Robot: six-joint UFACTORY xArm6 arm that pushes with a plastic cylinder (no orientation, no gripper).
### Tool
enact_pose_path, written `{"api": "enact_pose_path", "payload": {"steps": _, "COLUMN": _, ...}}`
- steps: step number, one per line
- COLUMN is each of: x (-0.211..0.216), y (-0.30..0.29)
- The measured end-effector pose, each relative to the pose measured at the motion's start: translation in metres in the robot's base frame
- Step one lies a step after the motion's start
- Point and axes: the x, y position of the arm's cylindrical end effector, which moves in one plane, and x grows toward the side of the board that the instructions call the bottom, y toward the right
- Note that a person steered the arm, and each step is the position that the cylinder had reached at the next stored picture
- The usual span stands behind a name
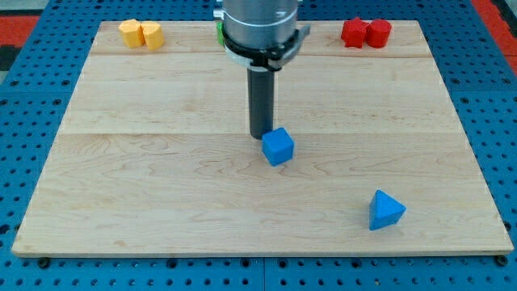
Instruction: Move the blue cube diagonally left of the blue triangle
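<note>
The blue cube (278, 146) lies near the middle of the wooden board (161, 202). My tip (260, 134) stands just up and to the left of the cube, touching or almost touching it. The blue triangle (385, 210) lies toward the view's bottom right, well down and to the right of the cube.
Two yellow blocks (140, 34) sit at the view's top left. Two red blocks (365, 32) sit at the top right. The green blocks at the top middle are mostly hidden behind the arm, with only a sliver (218, 32) showing.
</note>
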Motion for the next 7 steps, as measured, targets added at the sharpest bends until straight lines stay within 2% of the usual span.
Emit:
{"api": "enact_pose_path", "payload": {"steps": 5, "x": 0.049, "y": 0.008}}
{"api": "enact_pose_path", "payload": {"steps": 7, "x": 0.046, "y": 0.046}}
